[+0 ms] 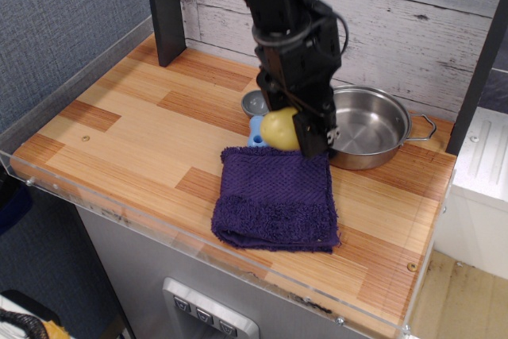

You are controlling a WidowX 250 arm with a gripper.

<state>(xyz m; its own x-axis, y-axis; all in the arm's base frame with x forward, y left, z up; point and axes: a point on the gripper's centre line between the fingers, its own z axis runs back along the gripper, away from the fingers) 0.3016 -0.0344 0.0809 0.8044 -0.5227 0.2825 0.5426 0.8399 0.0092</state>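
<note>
My black gripper hangs low over the back edge of a folded purple cloth and is shut on a yellow-green rounded object. Its fingers flank the object on either side. A small blue item sits just left of the held object, partly hidden behind it. A round grey scoop bowl lies on the table behind that. The arm's body covers the space between the scoop bowl and the pot.
A steel pot with a side handle stands right of the gripper, close to its fingers. A black post rises at the back left. A clear lip runs along the wooden table's front edge. White planks form the back wall.
</note>
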